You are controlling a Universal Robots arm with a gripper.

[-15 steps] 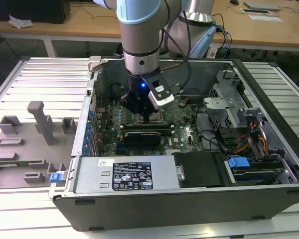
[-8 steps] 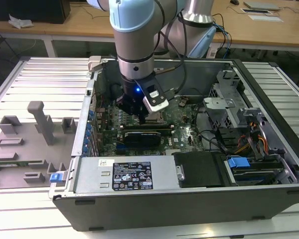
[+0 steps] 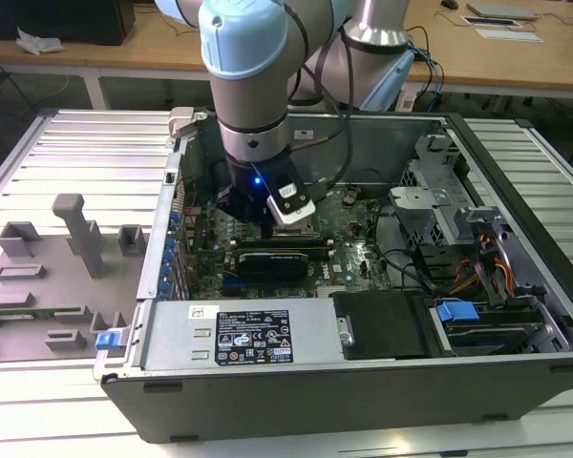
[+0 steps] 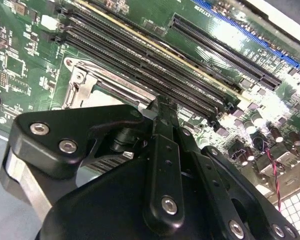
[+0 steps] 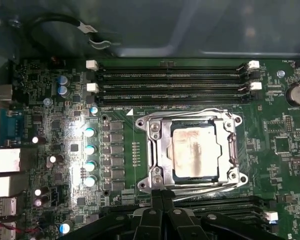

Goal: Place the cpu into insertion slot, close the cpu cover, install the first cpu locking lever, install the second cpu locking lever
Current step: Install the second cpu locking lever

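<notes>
In the first wrist view the cpu (image 5: 195, 152), a pale silver-beige square, lies in the insertion slot (image 5: 176, 176), whose dark frame shows around it. The silver cpu cover (image 5: 157, 150) lies flat over the chip's edges. One wire locking lever (image 5: 190, 113) runs along one side of the socket and another locking lever (image 5: 210, 185) along the opposite side. My gripper (image 5: 162, 194) is shut, its black fingertips together at the socket's edge beside that second lever, with nothing seen between them. In the second wrist view the gripper (image 4: 159, 104) hides most of the cover (image 4: 80, 85). The exterior view shows the gripper (image 3: 267, 227) low inside the case.
Long black memory slots (image 5: 170, 82) flank the socket on two sides. A black card (image 3: 279, 258) lies just in front of the gripper in the exterior view, then the power supply (image 3: 258, 334). Drive cages and cables (image 3: 477, 258) sit at the exterior view's right, grey fixtures (image 3: 76, 234) at its left.
</notes>
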